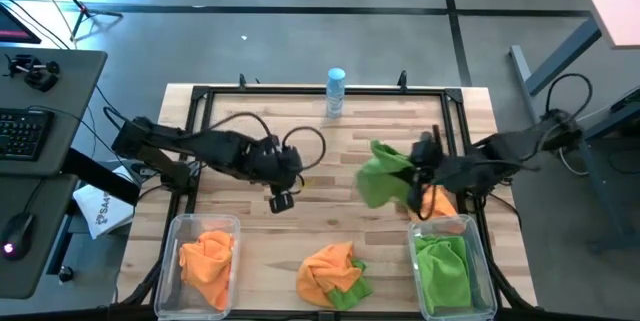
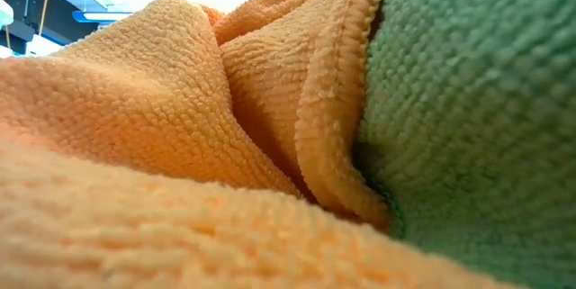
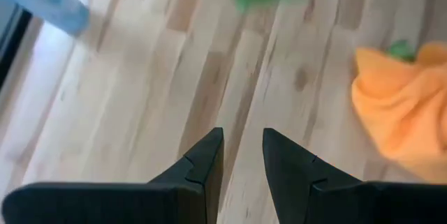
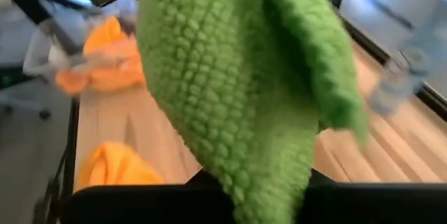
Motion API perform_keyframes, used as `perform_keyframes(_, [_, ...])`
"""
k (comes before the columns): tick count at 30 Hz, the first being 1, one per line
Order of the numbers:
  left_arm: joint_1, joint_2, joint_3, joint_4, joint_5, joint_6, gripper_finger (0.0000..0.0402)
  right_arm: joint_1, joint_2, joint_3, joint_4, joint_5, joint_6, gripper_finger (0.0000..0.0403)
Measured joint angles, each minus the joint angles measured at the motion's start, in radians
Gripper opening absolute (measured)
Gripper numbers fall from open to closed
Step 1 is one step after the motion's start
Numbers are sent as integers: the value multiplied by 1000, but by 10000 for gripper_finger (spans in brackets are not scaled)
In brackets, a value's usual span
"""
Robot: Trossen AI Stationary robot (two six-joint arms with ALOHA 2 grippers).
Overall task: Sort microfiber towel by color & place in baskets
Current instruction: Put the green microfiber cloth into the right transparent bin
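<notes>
Hanging from the right gripper (image 1: 418, 176), a green microfiber towel (image 1: 381, 172) droops over the table's right half, above the wooden table top (image 1: 310, 211), bunched and draped so its long axis runs roughly from the gripper toward the table's middle. In the right wrist view the same cloth (image 4: 244, 91) fills the frame and falls down between the dark fingers, which are clamped on it.

Just beside that gripper, toward the front edge, an orange towel (image 1: 436, 202) lies on the wood next to the right basket (image 1: 482, 261), which holds green cloth (image 1: 441, 266). The left basket (image 1: 176, 239) holds orange cloth (image 1: 207, 255). Between the two tubs, at the front edge, sits a crumpled pile of orange (image 1: 327, 266) and green (image 1: 352, 283) towels; the low view is pressed right up against it.

The left gripper (image 1: 281, 199) hovers over bare planks near the table's middle, its fingers (image 3: 206, 165) slightly apart with nothing between them.

At the far edge stands a white-and-blue bottle (image 1: 335, 92), just inside the black metal frame (image 1: 300, 92).
</notes>
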State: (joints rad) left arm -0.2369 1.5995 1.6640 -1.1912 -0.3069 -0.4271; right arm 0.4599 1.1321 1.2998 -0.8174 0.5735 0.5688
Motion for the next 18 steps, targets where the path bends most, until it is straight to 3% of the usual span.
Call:
perform_keyframes(6, [-53,0,-139,6,-59,-64,90,93,79,353,-482,-56,216,1])
perform_keyframes(10, [-78,0,-219,7,-70,-115,90,146,166,526,-678,-186,321,1])
perform_keyframes(12, [-88,-1,-253,7,-70,-138,90,173,210,588,-753,-282,365,0])
perform_keyframes(18, [-106,-1,-345,7,-71,-201,90,267,280,638,-755,-520,551,0])
